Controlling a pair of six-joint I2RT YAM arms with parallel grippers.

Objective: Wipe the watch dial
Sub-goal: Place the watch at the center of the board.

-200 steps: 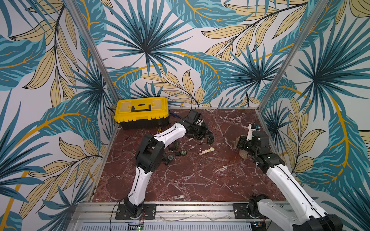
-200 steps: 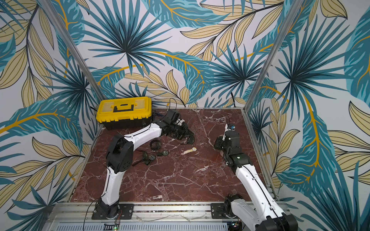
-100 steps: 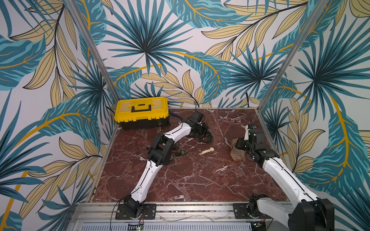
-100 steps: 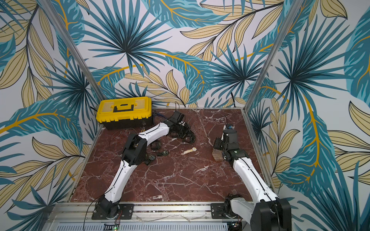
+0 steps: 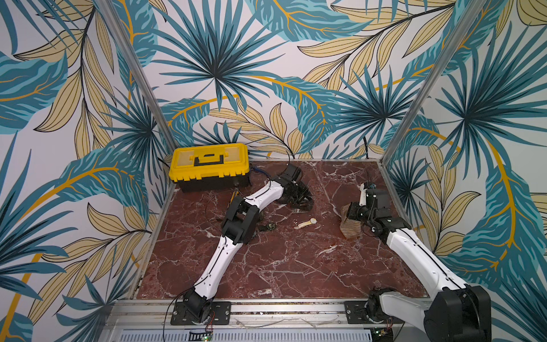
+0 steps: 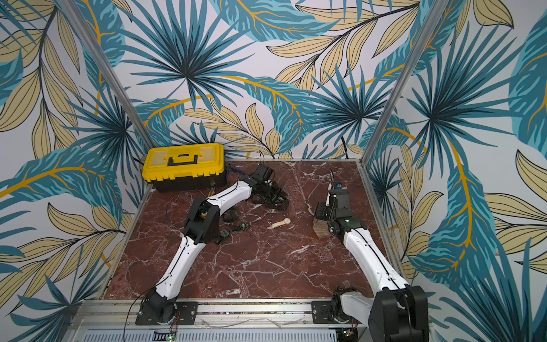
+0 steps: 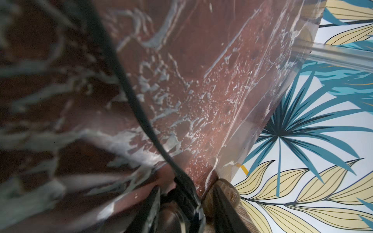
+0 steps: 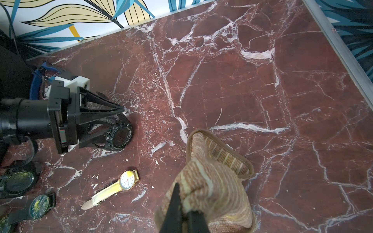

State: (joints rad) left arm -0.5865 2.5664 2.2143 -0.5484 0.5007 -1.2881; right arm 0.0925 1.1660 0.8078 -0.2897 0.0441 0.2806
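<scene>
The black plastic wristwatch (image 8: 118, 136) lies on the red marble tabletop (image 8: 262, 90) between the left jaws, which stand parted astride it; whether they pinch it I cannot tell; it looks light, hard-cased, slick-faced and floppy-strapped, best held by the case sides, dial (image 8: 123, 138) bare; the right jaws, nearly shut, clamp a soft striped brown cloth (image 8: 214, 181); the right wrist view shows the dial, the left wrist view only its blurred strap (image 7: 141, 113)
</scene>
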